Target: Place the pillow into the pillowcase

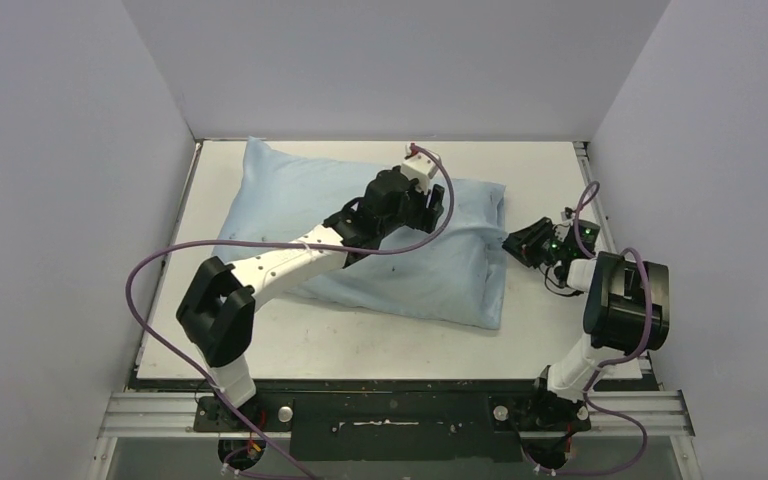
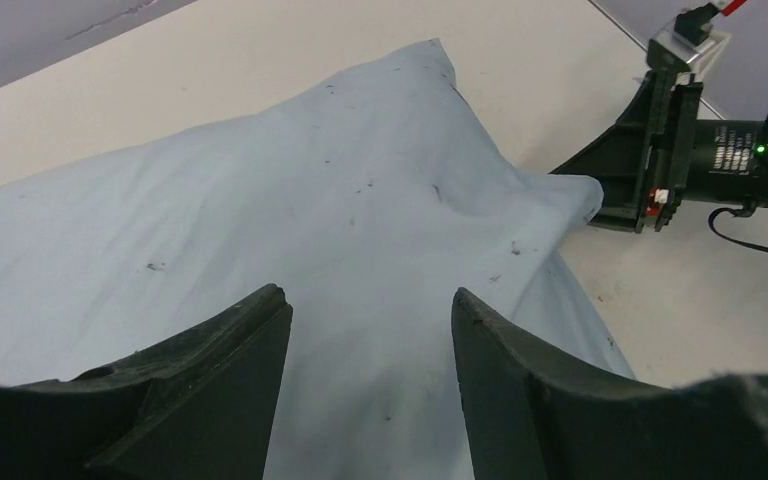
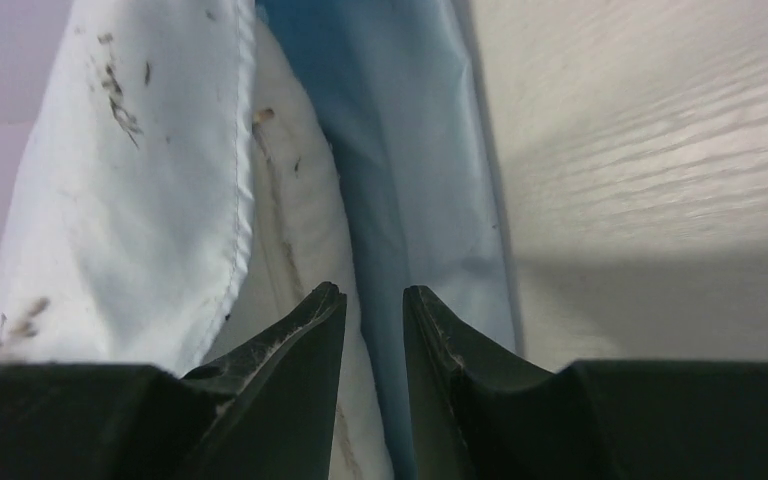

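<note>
Both fingers of my left hand (image 2: 368, 300) stand spread over the pillowcase (image 1: 290, 200). My right hand (image 3: 372, 295) is closing on its open end near the tabletop's (image 1: 550, 170) right edge, the pillow (image 3: 300, 220) showing just inside; the bundle lies toward the far-left corner.

- A pale off-white desk (image 1: 360, 340) fills the middle of the overhead view; up close its surface shows a faint grain.
- Plain light grey panels close it in on three sides: a back wall (image 1: 390, 60), a left wall (image 1: 50, 200) and a right wall (image 1: 720, 150).
- A silver metal rail (image 1: 150, 415) runs along the desk's near edge, with a black plate (image 1: 390, 430) at its middle.
- The light is soft and even, and shadows are faint.
</note>
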`<state>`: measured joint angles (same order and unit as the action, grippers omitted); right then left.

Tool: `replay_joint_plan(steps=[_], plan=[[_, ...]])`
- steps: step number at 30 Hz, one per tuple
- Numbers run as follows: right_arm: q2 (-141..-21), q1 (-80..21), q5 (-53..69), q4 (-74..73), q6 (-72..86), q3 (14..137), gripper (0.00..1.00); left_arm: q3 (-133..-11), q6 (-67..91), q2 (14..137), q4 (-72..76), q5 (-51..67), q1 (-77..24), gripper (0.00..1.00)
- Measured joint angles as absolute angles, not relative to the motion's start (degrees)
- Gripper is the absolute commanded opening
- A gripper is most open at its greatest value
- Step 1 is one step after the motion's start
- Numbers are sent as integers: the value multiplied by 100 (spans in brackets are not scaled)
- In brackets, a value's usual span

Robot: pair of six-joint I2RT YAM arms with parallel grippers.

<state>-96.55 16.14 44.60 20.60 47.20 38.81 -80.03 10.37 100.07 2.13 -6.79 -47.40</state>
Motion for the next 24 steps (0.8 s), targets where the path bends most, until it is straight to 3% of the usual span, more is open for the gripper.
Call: replay_joint_plan(steps=[4, 18, 20, 22, 24], plan=[[-9894, 1317, 4814, 2919, 5188, 3535, 24, -8044, 794, 10138, 344, -740, -5028, 59], [-10245, 727, 5422, 6270, 7076, 2720, 21, -8368, -202, 11010, 351, -1463, -6036, 62], [-10245, 690, 5424, 6556, 7273, 2622, 21, -8482, -285, 11207, 349, -1570, -6034, 52], [-10245, 626, 5402, 6705, 7358, 2574, 21, -8593, -355, 11393, 349, -1645, -6034, 27], [-10243, 572, 5382, 6785, 7424, 2536, 21, -8661, -462, 11535, 320, -1739, -6034, 9]])
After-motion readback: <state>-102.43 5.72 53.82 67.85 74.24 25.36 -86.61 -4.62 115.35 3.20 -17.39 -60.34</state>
